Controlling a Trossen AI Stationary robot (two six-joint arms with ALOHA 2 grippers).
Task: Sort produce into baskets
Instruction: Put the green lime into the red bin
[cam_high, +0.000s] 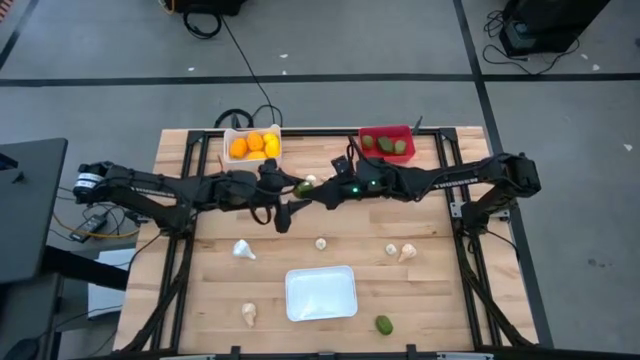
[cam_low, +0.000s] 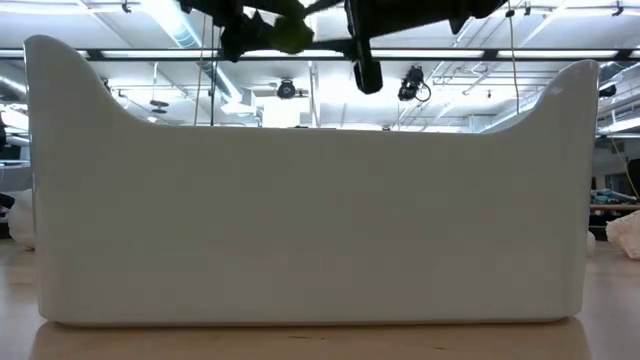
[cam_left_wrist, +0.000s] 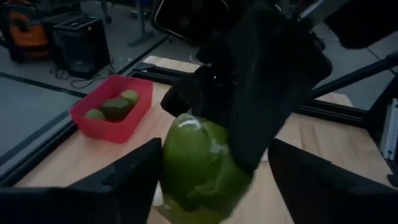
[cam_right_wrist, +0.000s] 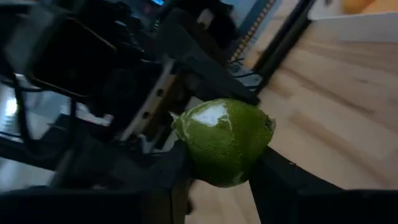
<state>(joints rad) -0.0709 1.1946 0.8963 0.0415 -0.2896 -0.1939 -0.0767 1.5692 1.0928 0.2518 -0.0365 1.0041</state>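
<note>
1. We see the two arms meeting above the far middle of the bench (cam_high: 200, 300), between the white bin (cam_high: 252, 146) of orange and yellow fruit and the red bin (cam_high: 387, 143) holding green fruit.
2. A green fruit (cam_high: 303, 187) sits between both grippers, raised off the wood.
3. The right gripper (cam_right_wrist: 214, 180) has its fingers clamped on the green fruit from either side.
4. The left gripper (cam_left_wrist: 214, 180) has its fingers spread apart, flanking the fruit without clearly pressing it.
5. The shallow white tray (cam_high: 321, 293) lies at the near middle.
6. Garlic bulbs (cam_high: 320, 243) are scattered across the bench, and another green fruit (cam_high: 384, 323) rests near the tray's right corner.
</note>
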